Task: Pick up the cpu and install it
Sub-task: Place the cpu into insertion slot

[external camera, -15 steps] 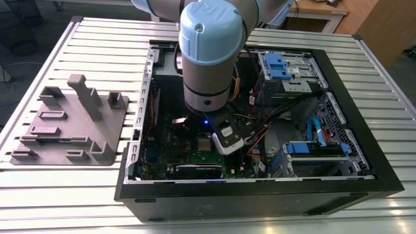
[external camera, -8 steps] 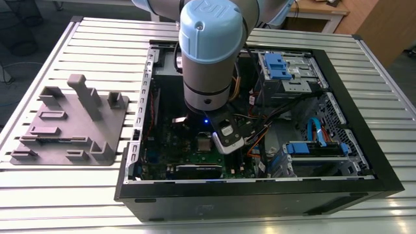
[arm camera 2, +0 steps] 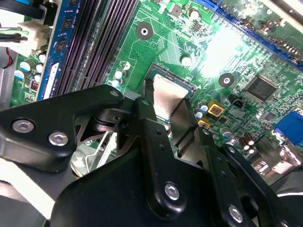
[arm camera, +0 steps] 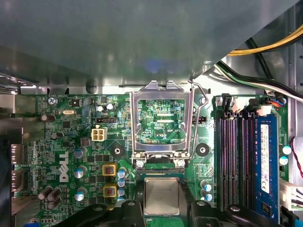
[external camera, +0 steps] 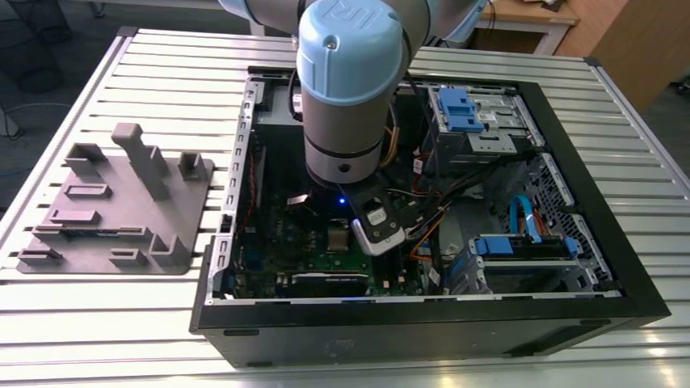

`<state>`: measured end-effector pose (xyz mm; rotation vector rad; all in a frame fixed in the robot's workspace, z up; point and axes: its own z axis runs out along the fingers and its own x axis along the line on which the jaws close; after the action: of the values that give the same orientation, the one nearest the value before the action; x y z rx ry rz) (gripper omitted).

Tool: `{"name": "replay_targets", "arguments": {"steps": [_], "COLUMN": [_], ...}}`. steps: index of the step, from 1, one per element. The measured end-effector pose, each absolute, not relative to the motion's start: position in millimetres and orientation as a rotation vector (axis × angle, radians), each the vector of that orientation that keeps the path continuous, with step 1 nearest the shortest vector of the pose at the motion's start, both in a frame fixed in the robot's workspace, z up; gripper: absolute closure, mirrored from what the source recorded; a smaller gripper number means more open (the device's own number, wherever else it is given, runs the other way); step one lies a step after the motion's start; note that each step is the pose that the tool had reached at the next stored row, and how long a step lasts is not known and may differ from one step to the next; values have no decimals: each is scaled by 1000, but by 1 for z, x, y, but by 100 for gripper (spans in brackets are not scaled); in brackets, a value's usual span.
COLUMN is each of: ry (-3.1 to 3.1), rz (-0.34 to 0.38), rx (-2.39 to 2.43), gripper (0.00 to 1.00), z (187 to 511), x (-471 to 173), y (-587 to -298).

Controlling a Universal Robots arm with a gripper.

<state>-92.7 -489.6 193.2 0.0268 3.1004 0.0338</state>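
Note:
The cpu (arm camera: 162, 196) is a pale silver square lying level in the open socket on the green motherboard (arm camera: 71, 142). My gripper (arm camera: 162, 210) reaches down over it, with a black finger close against each of two opposite edges, shut on the chip. The second wrist view shows the same cpu (arm camera 2: 168, 94) between the fingers (arm camera 2: 144, 113) of the gripper (arm camera 2: 165, 111), with the socket's dark rim around it. The silver socket frame (arm camera: 161, 92) stands swung open just beyond the chip. In the exterior view the gripper (external camera: 354, 234) is deep inside the computer case (external camera: 603, 242).
Memory slots (arm camera: 234, 161) and a blue module (arm camera: 267, 161) run beside the socket. Yellow and black cables (arm camera: 270, 52) hang near the case wall. A grey plastic tray (external camera: 119, 202) with upright posts sits on the slatted table (external camera: 129, 323) at the exterior view's left. Drive bays (external camera: 474, 113) stand at the case's far side.

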Motion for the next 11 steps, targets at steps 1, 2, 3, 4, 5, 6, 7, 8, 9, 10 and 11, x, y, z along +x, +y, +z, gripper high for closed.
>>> {"name": "replay_targets", "arguments": {"steps": [1,2,3,4,5,6,7,8,9,10,11], "ry": [3100,3100,3100,3101,3101,3101,3101,3101,3100,3101,3101], "rz": [34,34,34,33,33,33,33,33,34,33,34], "rx": [27,27,27,27,27,27,27,27,27,27,27], "gripper": [60,60,60,62,62,62,67,67,67,67,68], "z": [193,193,193,193,194,194,194,193,193,193,193], "x": [-93,-93,-93,-93,-93,-93,-93,-93,-93,-93,-93], "y": [-490,-490,-490,-490,-490,-490,-490,-490,-490,-490,-490]}}
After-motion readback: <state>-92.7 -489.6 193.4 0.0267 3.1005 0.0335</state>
